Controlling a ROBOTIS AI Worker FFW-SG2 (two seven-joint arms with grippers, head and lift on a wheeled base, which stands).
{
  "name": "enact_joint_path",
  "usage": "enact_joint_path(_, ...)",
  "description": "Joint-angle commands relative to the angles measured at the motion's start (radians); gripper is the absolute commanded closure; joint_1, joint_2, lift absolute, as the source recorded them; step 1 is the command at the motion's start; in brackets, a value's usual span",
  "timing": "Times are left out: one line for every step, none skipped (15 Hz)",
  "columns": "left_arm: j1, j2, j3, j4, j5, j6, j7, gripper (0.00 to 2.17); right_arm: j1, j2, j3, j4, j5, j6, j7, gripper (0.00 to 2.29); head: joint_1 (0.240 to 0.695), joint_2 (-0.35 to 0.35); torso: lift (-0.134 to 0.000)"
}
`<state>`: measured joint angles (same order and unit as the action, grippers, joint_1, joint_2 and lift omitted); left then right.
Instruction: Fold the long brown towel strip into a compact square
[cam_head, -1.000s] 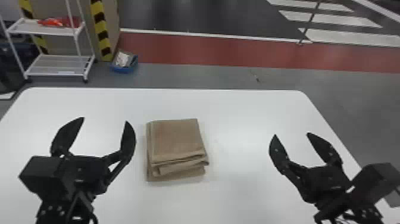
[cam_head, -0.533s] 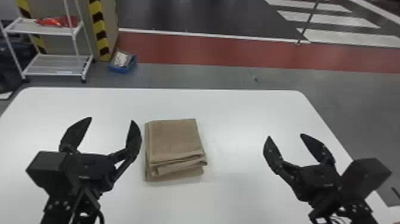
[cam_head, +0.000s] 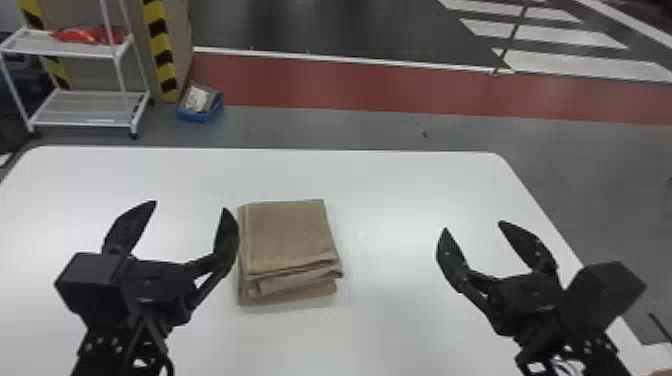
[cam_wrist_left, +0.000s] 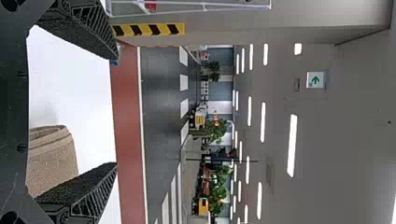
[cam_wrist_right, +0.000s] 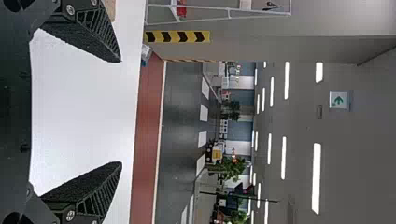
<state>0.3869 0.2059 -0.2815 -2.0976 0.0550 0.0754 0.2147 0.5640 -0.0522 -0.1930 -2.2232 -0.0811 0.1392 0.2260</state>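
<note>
The brown towel (cam_head: 287, 232) lies folded into a compact, roughly square stack on the white table, its layered edges facing the near side. Just left of it, my left gripper (cam_head: 190, 206) stands open with nothing between its fingers. My right gripper (cam_head: 472, 226) is well to the towel's right, also open and holding nothing. In the left wrist view, part of the towel (cam_wrist_left: 51, 161) appears beyond the spread left gripper (cam_wrist_left: 116, 112). The right wrist view has a small corner of the towel (cam_wrist_right: 110, 6) behind one finger of the right gripper (cam_wrist_right: 121, 112).
The white table (cam_head: 390, 190) has its far edge behind the towel and its right edge beyond my right gripper. Past the table, on the floor, are a white wheeled shelf (cam_head: 85, 107) and a blue bin (cam_head: 200, 114).
My left gripper has moved right, closer to the towel, and my right gripper has moved slightly left. Both have stayed open, and the towel keeps its folded shape.
</note>
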Motion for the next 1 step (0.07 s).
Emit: enact_joint_path(0.009,0.000,0.001,-0.012,-0.004,0.025,0.000,0.09,-0.001,-0.008,0.001,0.001,0.000,0.007,0.000,0.11,0.695,-0.178,-0.124)
